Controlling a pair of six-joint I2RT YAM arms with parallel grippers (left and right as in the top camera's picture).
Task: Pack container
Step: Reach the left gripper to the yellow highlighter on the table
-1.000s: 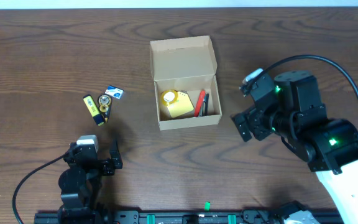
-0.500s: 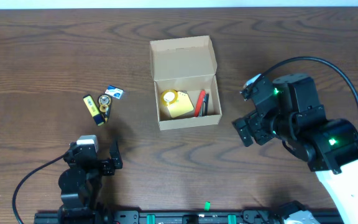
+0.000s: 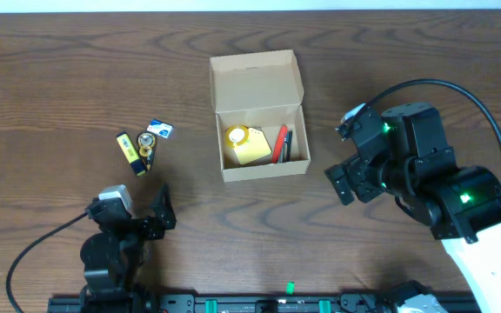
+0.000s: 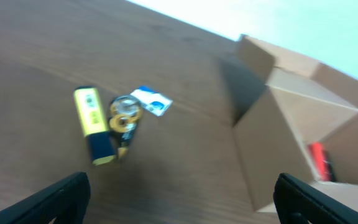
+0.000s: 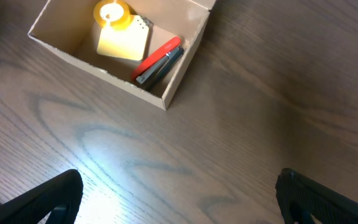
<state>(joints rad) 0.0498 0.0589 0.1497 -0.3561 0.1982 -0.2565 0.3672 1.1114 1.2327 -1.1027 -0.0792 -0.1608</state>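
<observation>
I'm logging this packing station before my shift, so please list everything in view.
table: one, dark brown wood
container: one, tan cardboard, mid-table, lid open
roll: one, yellow, inside container, left
paper pad: one, yellow, inside container, by roll
red pen: one, inside container, right
dark pen: one, beside red pen
marker: one, yellow, dark end, left of container
round item: one, gold-black, beside marker
packet: one, blue-white, by round item
left pincer: one, black, open, front left
right pincer: one, black, open, right of container

The container [image 3: 255, 83] sat open on the worktop [image 3: 59, 69], holding a yellow tape roll [image 3: 237, 136], a yellow pad [image 3: 251, 152] and a red pen [image 3: 280, 143]; small stationery [image 3: 141, 147] lay well left.
</observation>
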